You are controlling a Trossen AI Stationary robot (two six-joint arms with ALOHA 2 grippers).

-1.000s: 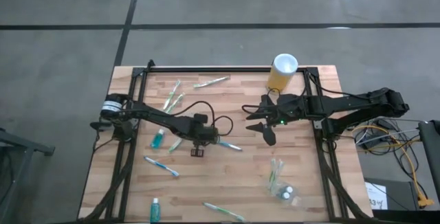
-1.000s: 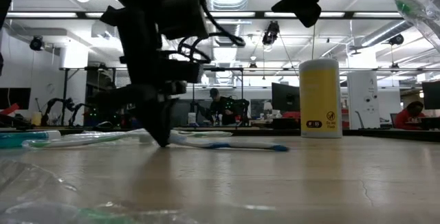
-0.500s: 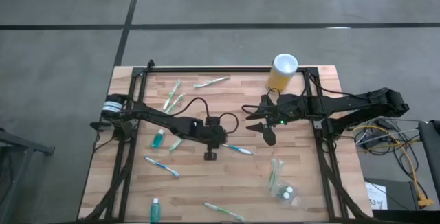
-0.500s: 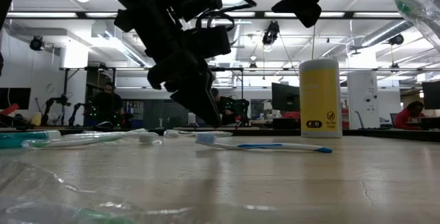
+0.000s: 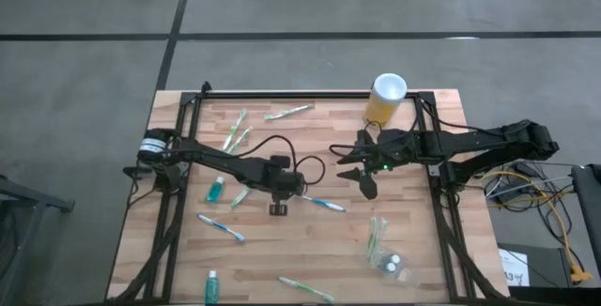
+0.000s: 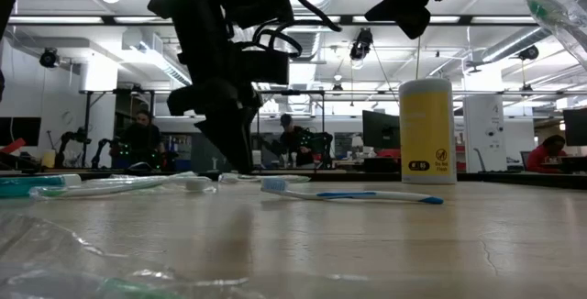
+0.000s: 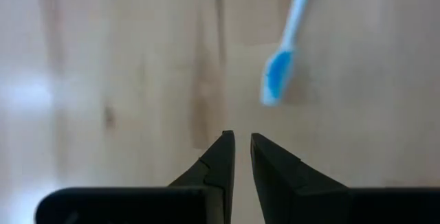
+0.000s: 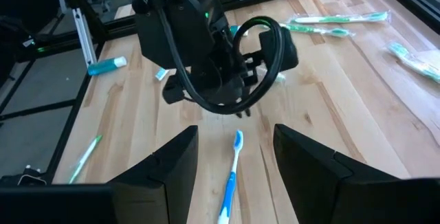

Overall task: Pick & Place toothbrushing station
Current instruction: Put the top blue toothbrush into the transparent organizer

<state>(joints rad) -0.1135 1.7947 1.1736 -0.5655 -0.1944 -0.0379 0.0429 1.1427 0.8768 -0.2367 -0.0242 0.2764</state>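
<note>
A white-blue toothbrush (image 5: 324, 203) (image 6: 348, 194) lies flat on the wood in the middle of the table. My left gripper (image 5: 277, 208) (image 7: 239, 140) hangs just above the table, left of the brush's head (image 7: 278, 80). Its fingers are shut to a narrow slit and hold nothing. My right gripper (image 5: 362, 170) (image 8: 236, 131) hovers open higher up, on the far-right side of the brush. A clear plastic bag (image 5: 379, 237) lies near the front right with a green brush in it.
A tall yellow cylinder (image 5: 386, 99) (image 6: 428, 131) stands at the far right. White-green brushes (image 5: 235, 130) (image 5: 288, 112) lie at the far left, and another (image 5: 305, 289) lies at the near edge. Another blue brush (image 5: 221, 226) and teal tubes (image 5: 216, 191) (image 5: 212, 285) lie left.
My left gripper has risen off the table, swinging a little toward the right edge and then back. The white-blue toothbrush, which lay at its fingertips, has slid a short way toward the right edge and now lies free.
</note>
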